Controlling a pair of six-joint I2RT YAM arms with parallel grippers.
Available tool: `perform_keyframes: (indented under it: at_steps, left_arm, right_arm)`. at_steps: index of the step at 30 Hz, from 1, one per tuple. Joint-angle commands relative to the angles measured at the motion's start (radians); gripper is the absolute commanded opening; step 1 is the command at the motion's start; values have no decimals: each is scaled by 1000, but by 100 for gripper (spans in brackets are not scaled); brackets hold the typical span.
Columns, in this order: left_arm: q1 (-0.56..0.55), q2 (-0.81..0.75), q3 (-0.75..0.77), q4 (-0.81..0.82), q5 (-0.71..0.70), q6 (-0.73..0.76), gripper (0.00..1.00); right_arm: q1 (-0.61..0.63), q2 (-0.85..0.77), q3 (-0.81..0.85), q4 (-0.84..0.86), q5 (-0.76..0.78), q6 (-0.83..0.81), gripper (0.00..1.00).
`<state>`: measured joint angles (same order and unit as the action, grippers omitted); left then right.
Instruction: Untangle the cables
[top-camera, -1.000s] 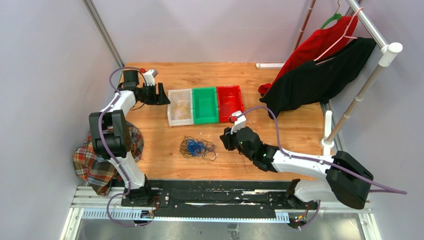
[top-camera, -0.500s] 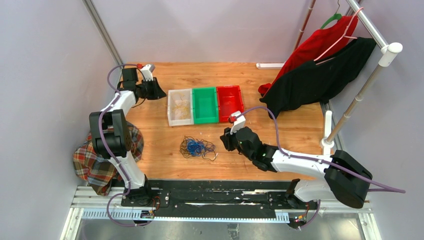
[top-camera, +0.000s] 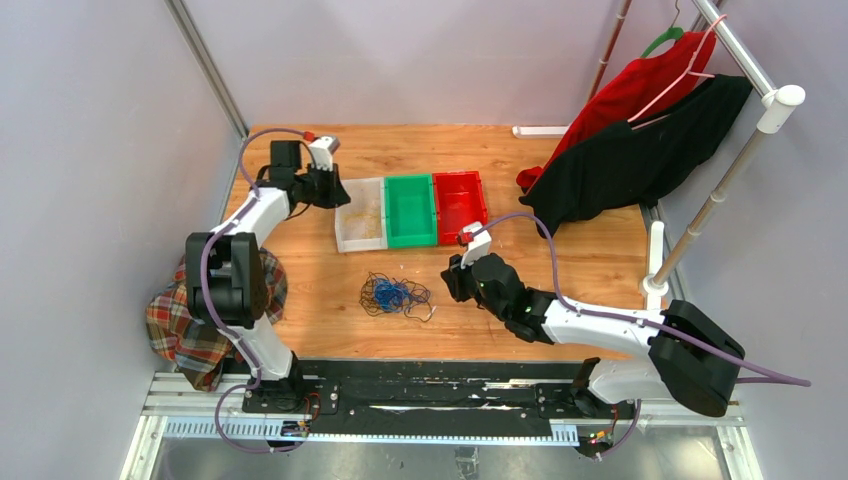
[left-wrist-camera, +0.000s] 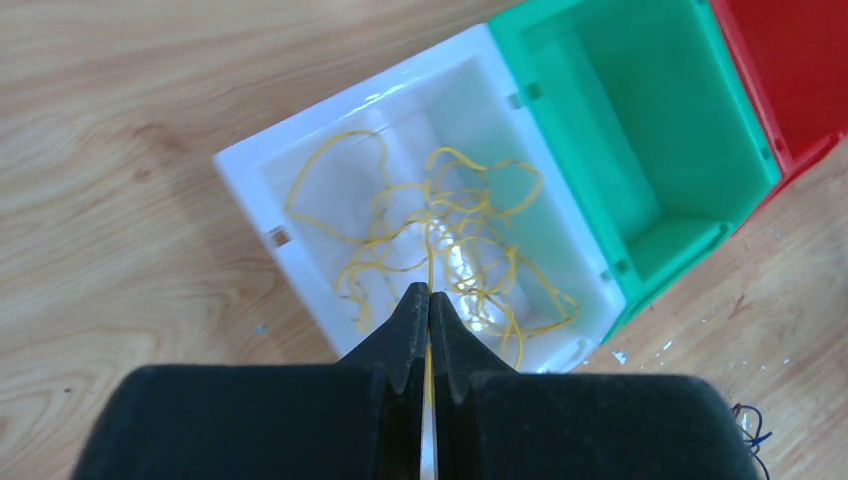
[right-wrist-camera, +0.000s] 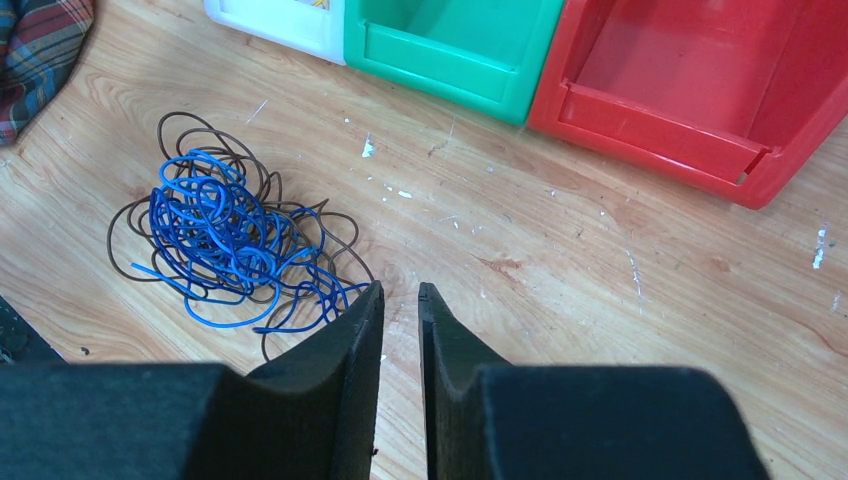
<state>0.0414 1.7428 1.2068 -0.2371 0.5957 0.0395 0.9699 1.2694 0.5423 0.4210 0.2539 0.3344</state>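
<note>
No legible text, label or number anywhere.

You've got three bins: one white bin (top-camera: 358, 243), one green bin (top-camera: 410, 238), one red bin (top-camera: 461, 228). Two lots of wire: one yellow bunch (top-camera: 365, 212) and one blue-and-brown tangle (top-camera: 393, 295). Two robot arms: left arm (top-camera: 232, 270), right arm (top-camera: 590, 322). Two hanging garments: red garment (top-camera: 625, 95), black garment (top-camera: 640, 155). One plaid cloth (top-camera: 175, 325).

My left arm (top-camera: 262, 205) stretches far forward; my left gripper (left-wrist-camera: 429, 293) is pinched tight on 1 yellow cable (left-wrist-camera: 430, 255). My right arm (top-camera: 590, 322) lies low, reaching left; my right gripper (right-wrist-camera: 400, 292) holds nothing, jaws a narrow slit apart.
</note>
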Motion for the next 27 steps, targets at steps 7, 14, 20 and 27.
perform_keyframes:
  at_steps: [7, 14, 20, 27]
  left_arm:
    - [-176, -42, -10, -11, -271, 147, 1]
    - [-222, 19, -21, 25, -368, 183, 1]
    - [-260, 58, -10, 48, -424, 178, 5]
    - [-261, -19, 66, -123, -399, 191, 46]
  right_arm:
    - [-23, -10, -10, 16, -4, 28, 18]
    - [-25, -11, -17, 20, -6, 35, 18]
    - [-25, -6, -18, 18, -15, 45, 20]
    - [-25, -37, -1, -5, -16, 23, 37]
